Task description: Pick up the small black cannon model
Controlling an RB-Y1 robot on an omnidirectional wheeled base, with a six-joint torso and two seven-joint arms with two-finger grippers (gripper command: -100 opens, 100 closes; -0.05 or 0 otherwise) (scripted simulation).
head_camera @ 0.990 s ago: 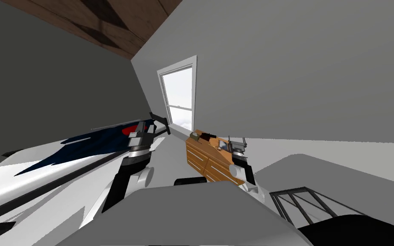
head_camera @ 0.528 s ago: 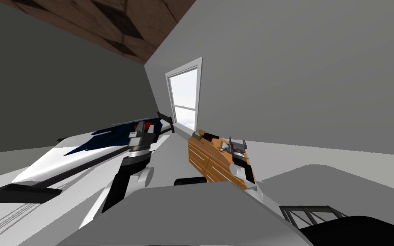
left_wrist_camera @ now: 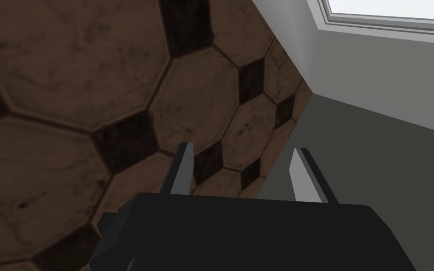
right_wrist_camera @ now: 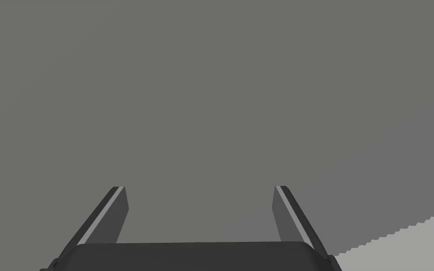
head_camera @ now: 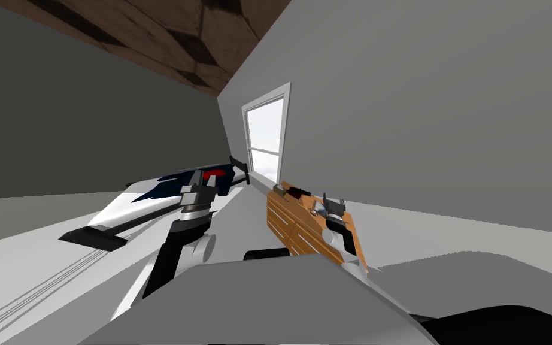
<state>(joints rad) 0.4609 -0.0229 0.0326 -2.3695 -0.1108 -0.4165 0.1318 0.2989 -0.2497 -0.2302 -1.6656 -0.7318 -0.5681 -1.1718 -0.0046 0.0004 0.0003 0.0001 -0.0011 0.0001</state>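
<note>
A small dark object (head_camera: 296, 192), which looks like the cannon model, lies on top of a wooden dresser (head_camera: 290, 224) near its far end by the window. My right gripper (head_camera: 333, 202) hovers over the near part of the dresser top, short of the dark object. It stands open (right_wrist_camera: 201, 211) facing a flat grey wall, with nothing between its fingers. My left gripper (head_camera: 199, 178) is raised in front of the bed; it is open (left_wrist_camera: 242, 167) and empty.
A small greenish box (head_camera: 279, 190) and a pale round item (head_camera: 315, 208) also lie on the dresser top. A bed (head_camera: 149, 203) with a dark blue and red cover stretches left of the dresser. A window (head_camera: 266, 141) is behind them.
The whole head view has swung: bed, window and dresser slid right, and a black frame at the lower right left the picture. My own turn; the arms kept their pose.
</note>
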